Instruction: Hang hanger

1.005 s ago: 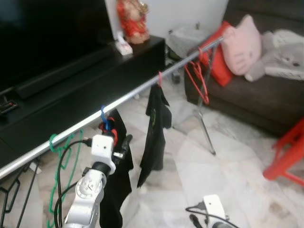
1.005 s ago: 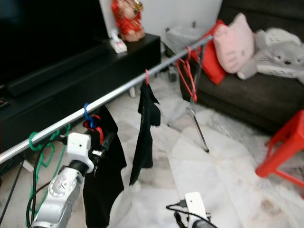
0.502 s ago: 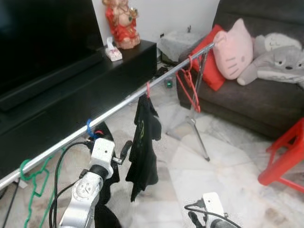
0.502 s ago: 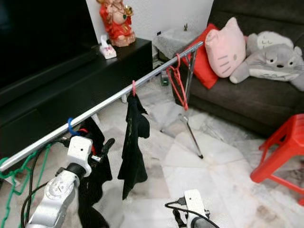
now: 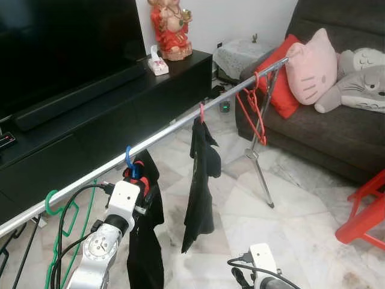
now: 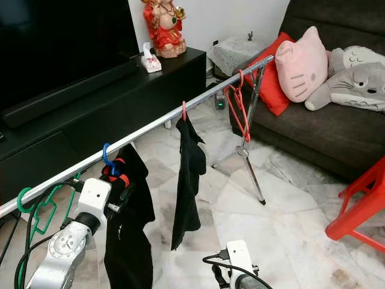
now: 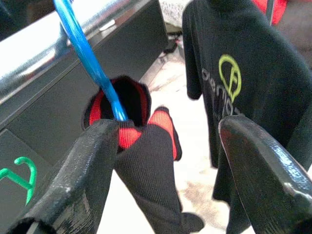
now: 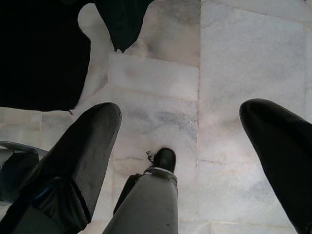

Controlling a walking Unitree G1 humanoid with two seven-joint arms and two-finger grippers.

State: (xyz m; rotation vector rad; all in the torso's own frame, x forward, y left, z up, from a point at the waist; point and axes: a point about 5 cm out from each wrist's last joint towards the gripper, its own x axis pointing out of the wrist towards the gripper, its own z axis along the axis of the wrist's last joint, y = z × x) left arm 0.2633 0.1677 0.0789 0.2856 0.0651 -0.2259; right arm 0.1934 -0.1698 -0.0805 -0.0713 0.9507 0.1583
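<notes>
Blue hanger (image 7: 87, 53) was hooked on rail (image 5: 174, 125); left hand (image 7: 165, 161) was spread, gripping nothing. Withdraw straight, clear of black garment (image 7: 146, 165). Right hand (image 8: 190, 161) was spread, idle.

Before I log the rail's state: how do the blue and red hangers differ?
The blue hanger carries a black garment by the left claw; the red hanger hangs bare. Blue sits mid-rail, red near the far end beside the sofa. Both hook over the same rail.
</notes>
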